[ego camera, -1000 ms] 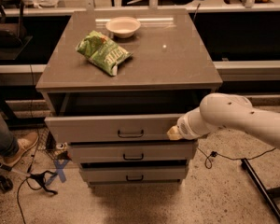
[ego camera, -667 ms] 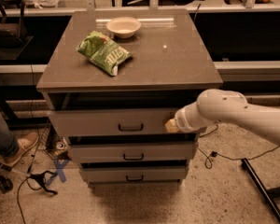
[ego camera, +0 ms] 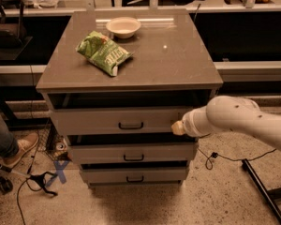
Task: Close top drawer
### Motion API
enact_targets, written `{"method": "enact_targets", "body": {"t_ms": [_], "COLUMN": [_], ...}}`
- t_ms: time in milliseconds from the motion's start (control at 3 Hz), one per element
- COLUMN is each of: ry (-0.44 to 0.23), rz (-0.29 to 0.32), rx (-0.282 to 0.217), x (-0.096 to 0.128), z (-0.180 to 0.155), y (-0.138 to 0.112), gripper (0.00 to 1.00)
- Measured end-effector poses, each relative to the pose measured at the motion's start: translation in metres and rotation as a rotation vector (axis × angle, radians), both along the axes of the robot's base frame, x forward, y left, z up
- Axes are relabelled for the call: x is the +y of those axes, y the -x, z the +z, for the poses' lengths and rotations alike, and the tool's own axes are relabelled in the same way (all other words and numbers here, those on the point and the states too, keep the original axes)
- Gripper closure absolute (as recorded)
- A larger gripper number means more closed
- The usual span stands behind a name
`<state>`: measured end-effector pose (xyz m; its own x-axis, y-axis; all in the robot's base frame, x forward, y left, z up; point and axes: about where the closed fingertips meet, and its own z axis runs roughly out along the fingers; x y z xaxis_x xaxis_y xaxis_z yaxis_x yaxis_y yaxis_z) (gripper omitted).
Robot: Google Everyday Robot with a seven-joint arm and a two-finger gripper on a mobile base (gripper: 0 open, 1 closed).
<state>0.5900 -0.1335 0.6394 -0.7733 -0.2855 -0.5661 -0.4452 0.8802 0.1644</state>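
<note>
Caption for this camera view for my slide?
Robot hand against the right end of the slightly open top drawer.

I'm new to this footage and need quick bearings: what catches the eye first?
The white arm reaching in from the right, its gripper at the right end of the top drawer, a dark gap showing above the front panel. Then the green snack bag on the left of the cabinet top, with a pale bowl behind it.

White arm (ego camera: 239,121) extends in from frame R, approx level, w/ gripper (ego camera: 178,127) at its left tip, mid-frame.
</note>
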Motion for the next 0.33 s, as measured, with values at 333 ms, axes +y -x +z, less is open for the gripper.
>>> {"method": "enact_targets", "body": {"t_ms": [333], "ry": [-0.005], "rz": [-0.053], "rx": [0.033], "x": [-0.0171], "z": [0.0062], "y": [0.0470], "gripper": [1.00]}}
